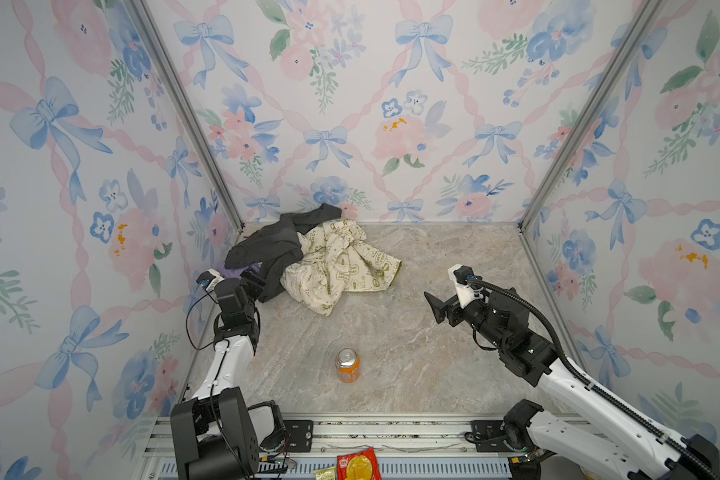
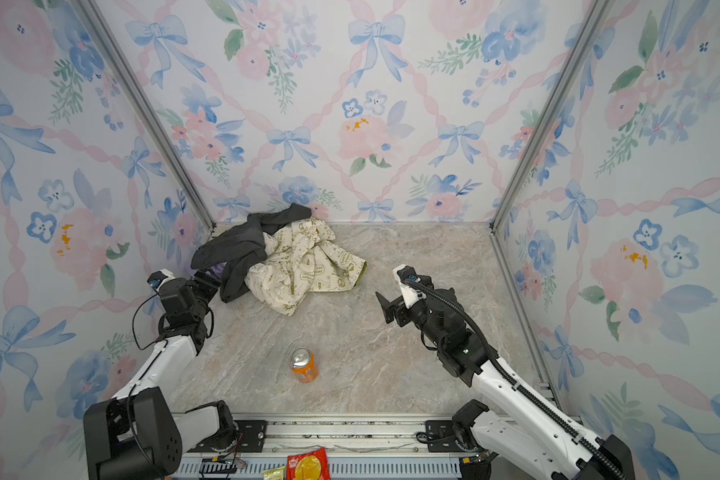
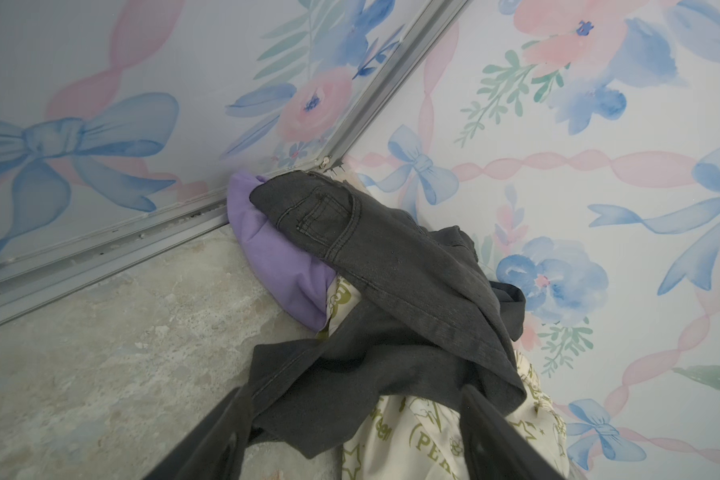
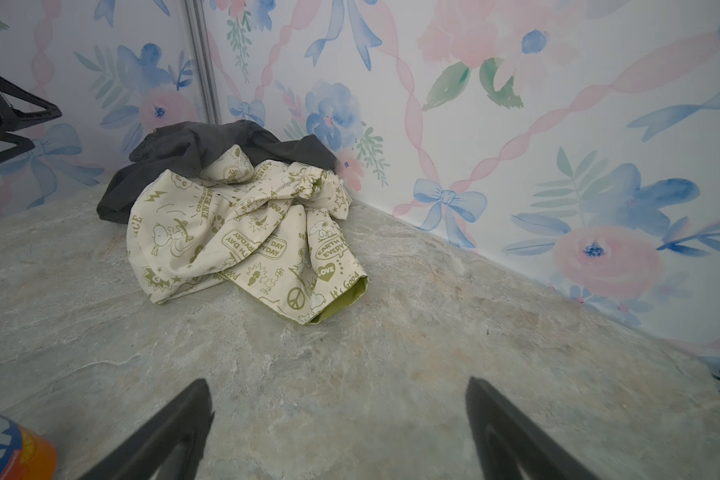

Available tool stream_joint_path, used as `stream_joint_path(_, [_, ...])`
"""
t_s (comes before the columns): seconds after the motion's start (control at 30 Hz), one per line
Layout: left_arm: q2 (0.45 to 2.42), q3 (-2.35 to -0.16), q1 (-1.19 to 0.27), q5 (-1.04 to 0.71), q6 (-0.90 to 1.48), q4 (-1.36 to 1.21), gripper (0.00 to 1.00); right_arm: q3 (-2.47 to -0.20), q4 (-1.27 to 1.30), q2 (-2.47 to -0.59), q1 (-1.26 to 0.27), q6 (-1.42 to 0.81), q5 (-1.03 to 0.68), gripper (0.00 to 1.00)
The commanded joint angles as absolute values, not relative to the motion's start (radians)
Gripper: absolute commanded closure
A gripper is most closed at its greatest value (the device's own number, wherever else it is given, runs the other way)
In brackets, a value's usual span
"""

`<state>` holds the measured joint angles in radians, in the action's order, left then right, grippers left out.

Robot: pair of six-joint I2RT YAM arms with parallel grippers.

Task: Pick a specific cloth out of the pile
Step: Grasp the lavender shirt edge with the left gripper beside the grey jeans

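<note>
The pile sits in the back left corner. Its dark grey garment (image 1: 273, 249) (image 3: 391, 266) lies over the cream cloth with olive prints (image 1: 341, 266) (image 4: 242, 237). The lilac cloth (image 3: 275, 262) bulges out from under the grey garment by the left wall. In both top views only a sliver of the lilac cloth (image 1: 234, 272) (image 2: 218, 268) shows. My left gripper (image 3: 356, 399) (image 1: 253, 280) is at the pile's near left edge, open, its jaws on either side of a grey flap and cream fabric. My right gripper (image 4: 337, 390) (image 1: 435, 307) hangs open over bare table.
An orange soda can (image 1: 347, 365) (image 4: 5, 449) stands upright at the front middle of the marble table (image 1: 412, 353). A red snack packet (image 1: 358, 465) lies on the front rail. Flowered walls close in the left, back and right sides.
</note>
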<state>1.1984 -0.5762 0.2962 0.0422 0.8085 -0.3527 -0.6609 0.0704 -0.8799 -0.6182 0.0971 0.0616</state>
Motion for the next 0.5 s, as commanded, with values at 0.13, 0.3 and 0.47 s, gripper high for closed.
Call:
stream_joint_path(0.13, [1.380,-0.728,0.364,-0.097,0.868,-0.378,0.34,-0.694,0.072,-0.861,-0.629,0.087,0.003,0.03])
stream_joint_path(0.3, [1.522,-0.809,0.397,-0.150,0.856,-0.362,0.36,-0.681,0.082,-0.854,-0.628,0.094,-0.023,0.03])
stream_joint_path(0.47, [1.640,-0.873,0.405,-0.182,0.862,-0.337,0.43,-0.684,0.084,-0.873,-0.627,0.104,-0.049,0.03])
